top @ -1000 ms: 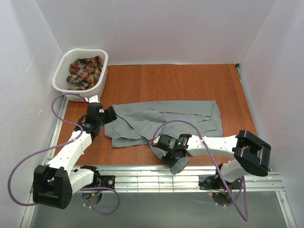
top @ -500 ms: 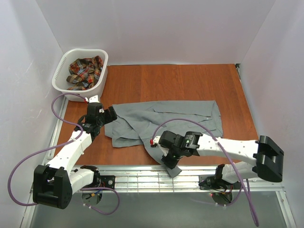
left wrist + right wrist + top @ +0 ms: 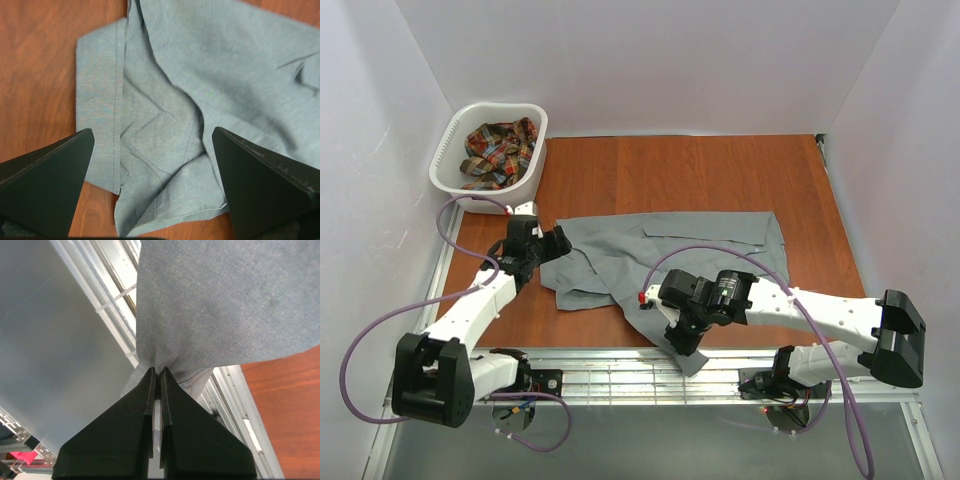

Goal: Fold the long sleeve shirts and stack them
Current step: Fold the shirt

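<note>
Right jaws clenched on a narrow tail of the grey shirt [image 3: 225,300], cloth bunched into a pinch at the tips; left jaws spread wide and empty. The right gripper [image 3: 684,338] works at the near edge of the table [image 3: 720,170], where that tail, probably a sleeve end, droops off the wood onto the metal rail [image 3: 610,365]. The slots of the rail could snag a dragged hem, so a lift clear before any sideways pull looks wise. A little farther in, to the left, the left gripper [image 3: 558,243] hovers just over the shirt's left end, above a rumpled, doubled-over flap with a stitched hem. The grey body lies mid-table, creased, running left to right. Thin, light, limp cloth: it will sag and trail from any single hold, so seams, cuffs or hem corners are likely the surest places, two at once. Beyond the shirt, bare wood runs to the far wall, good room for spreading. The side walls sit close on both sides. At the far left, the plaid shirt [image 3: 500,150] lies crumpled in the white basket [image 3: 490,106].
</note>
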Robot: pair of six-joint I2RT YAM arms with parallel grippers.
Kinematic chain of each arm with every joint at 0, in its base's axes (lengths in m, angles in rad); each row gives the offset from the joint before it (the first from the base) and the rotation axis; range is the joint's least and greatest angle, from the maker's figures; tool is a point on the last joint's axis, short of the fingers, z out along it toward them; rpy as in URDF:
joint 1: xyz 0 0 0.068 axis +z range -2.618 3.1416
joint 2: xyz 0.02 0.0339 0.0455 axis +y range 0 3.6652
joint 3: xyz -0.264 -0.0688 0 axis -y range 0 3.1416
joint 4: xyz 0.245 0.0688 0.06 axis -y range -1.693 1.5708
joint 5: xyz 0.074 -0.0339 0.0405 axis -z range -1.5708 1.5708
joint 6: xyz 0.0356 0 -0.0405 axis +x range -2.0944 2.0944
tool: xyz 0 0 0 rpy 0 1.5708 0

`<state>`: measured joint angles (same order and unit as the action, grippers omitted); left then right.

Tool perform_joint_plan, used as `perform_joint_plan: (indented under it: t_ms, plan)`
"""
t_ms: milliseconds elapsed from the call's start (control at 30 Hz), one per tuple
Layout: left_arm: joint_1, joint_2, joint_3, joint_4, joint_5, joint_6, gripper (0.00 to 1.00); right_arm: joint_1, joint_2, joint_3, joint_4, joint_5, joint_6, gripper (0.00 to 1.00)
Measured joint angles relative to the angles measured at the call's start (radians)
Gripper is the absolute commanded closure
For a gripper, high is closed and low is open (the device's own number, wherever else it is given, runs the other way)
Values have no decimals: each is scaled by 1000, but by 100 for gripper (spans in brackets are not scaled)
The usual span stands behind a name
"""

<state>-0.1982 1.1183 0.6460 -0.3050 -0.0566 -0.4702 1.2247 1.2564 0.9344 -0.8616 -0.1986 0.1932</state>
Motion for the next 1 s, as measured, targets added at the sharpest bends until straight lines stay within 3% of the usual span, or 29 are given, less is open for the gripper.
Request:
perform_joint_plan:
  t_ms: [233, 300, 533, 600, 800, 1000]
  plan:
    - [0, 148, 60, -18, 81, -41, 30, 0, -11, 114, -29, 84, -16, 99]
    - [0, 208, 105, -23, 99, -60, 31, 0, -8, 130, -30, 108, -19, 99]
    - [0, 444, 236, -7, 127, -105, 49, -8, 60, 152, -33, 151, -42, 99]
    - [0, 504, 257, -6, 121, -115, 58, -13, 68, 155, -35, 150, -50, 99]
    - [0, 622, 341, -2, 57, -125, 69, -25, 50, 156, -40, 143, -71, 99]
    - [2, 652, 369, 11, 9, -125, 71, -51, -22, 161, -71, 119, -83, 99]
